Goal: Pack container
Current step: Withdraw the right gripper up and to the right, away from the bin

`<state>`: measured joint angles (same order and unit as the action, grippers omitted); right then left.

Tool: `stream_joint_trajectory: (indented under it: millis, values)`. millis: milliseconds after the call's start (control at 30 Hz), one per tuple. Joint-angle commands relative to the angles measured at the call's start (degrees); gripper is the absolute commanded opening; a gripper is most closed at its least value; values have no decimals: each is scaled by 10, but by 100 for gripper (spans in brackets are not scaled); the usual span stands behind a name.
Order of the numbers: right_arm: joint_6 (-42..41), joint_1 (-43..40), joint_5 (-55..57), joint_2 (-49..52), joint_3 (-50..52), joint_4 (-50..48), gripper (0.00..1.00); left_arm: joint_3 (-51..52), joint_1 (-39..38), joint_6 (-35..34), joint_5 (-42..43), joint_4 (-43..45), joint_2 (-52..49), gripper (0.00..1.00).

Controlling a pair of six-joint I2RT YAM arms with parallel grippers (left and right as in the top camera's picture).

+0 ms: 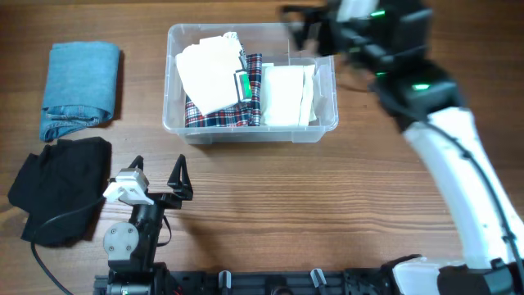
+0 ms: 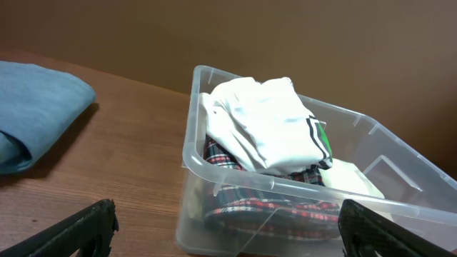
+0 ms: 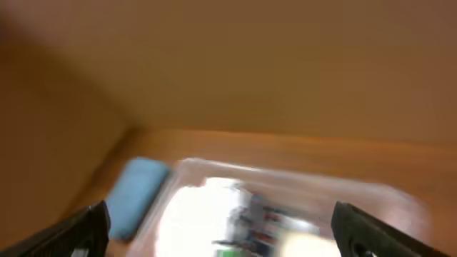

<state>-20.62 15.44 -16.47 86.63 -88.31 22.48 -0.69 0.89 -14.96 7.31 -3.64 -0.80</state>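
The clear plastic container (image 1: 321, 124) stands at the table's upper middle. It holds a white garment (image 1: 210, 72) over a red plaid garment (image 1: 214, 116) on the left and a folded cream garment (image 1: 286, 94) on the right. It also shows in the left wrist view (image 2: 191, 150) and, blurred, in the right wrist view (image 3: 371, 196). My left gripper (image 1: 157, 174) is open and empty, low near the front edge, facing the container. My right gripper (image 1: 304, 23) is open and empty, raised above the container's far right corner.
Folded blue jeans (image 1: 79, 86) lie at the far left; they also show in the left wrist view (image 2: 36, 111). A black garment (image 1: 61, 184) lies at the front left beside the left arm. The right arm (image 1: 458, 164) spans the right side.
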Motion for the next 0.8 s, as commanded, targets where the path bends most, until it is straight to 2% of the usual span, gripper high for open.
stream_joint_trajectory:
  millis: [0,133,400,567,633,767]
  values:
    - [-56,-109,5,3,2,68,100,3,5,-5,-5,-2,4,100]
    - [-68,-224,9,8,3,150,100,3,5,-5,-5,-2,4,100]
    - [-68,-375,19,29,3,221,100,3,5,-5,-5,2,4,100]
    - [-68,-404,19,33,3,248,100,3,5,-5,-14,24,4,100]
    - [-68,-404,19,33,3,247,100,-5,5,-5,23,41,4,100]
    - [-68,-404,19,33,3,247,100,-73,5,-6,42,-32,3,100]
